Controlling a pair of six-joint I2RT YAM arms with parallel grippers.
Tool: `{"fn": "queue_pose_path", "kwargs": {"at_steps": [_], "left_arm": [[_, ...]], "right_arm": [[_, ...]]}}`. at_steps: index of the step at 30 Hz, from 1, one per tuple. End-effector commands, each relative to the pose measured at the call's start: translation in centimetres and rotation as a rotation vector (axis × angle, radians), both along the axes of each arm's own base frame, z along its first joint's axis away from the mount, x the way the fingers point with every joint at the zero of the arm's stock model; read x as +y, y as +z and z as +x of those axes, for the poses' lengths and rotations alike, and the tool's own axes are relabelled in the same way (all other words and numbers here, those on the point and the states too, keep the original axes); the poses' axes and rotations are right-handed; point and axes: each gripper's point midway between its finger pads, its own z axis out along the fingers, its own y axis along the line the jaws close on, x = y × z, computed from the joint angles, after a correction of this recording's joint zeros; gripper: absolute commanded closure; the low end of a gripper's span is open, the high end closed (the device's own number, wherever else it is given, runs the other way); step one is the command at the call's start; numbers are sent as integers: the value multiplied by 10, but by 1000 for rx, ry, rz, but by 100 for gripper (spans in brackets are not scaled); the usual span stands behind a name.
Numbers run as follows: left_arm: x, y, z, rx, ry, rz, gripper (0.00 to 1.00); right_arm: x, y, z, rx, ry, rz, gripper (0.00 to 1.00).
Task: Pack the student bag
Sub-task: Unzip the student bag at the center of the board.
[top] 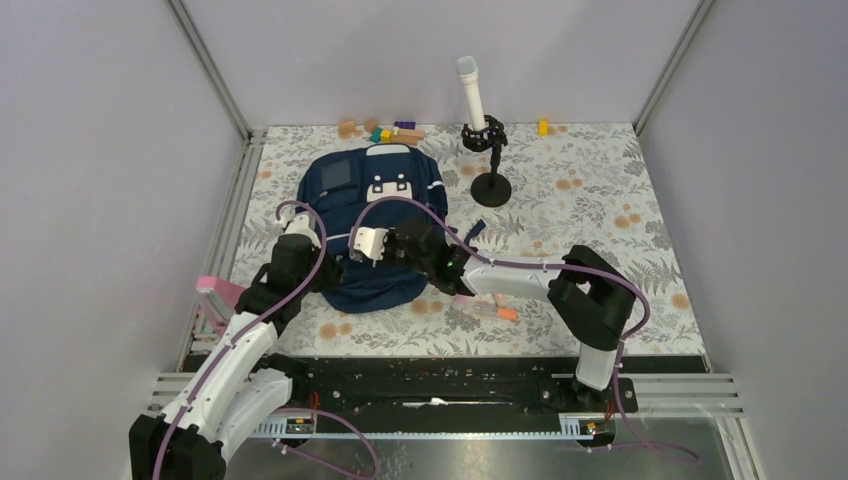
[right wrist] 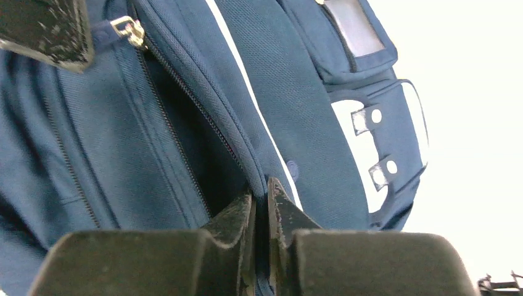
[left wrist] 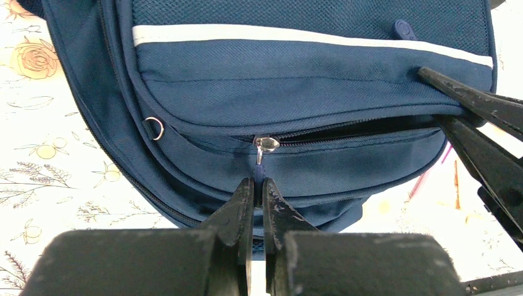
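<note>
The student bag [top: 378, 190], navy with white patches, lies flat on the floral table. My left gripper [left wrist: 259, 185] is shut on the blue pull tab [left wrist: 259, 171] under the silver zipper slider [left wrist: 266, 144] of the front pocket, whose zip is open to the right of the slider. In the top view the left gripper [top: 330, 268] is at the bag's near-left edge. My right gripper [right wrist: 260, 190] is shut on the upper lip of that pocket opening [right wrist: 237, 151]. Its fingers [left wrist: 475, 105] show at the right of the left wrist view. The pocket's inside is dark.
Pens [top: 485, 310] lie on the table just right of the bag's near end. A pink object [top: 220, 292] sits at the left edge. A black stand with a white tube [top: 487, 140] rises to the right of the bag's far end. Small blocks [top: 395, 130] line the back wall.
</note>
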Motion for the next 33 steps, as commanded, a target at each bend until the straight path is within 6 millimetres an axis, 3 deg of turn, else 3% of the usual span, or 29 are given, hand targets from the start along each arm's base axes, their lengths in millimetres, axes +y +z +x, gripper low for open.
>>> {"fn": "queue_pose_path", "kwargs": {"at_steps": [1,6,12,20,33], "left_arm": [[11,27,13,-89,69,13,100],[31,22,15,-96,174,55,100],[42,23,23,-103,222,62,100],[59,37,47,-108,243,103,100],[85,42,90,-127,265,119,100]], "right_arm": [[-1,35,22,-170,-98,41,100],[-27,50,19,-241,-144,78,100],[-53,58,13,-209,-130,143,100],[-55,57,1,-140,-51,216,100],[-52,67,-20,-33,42,350,100]]}}
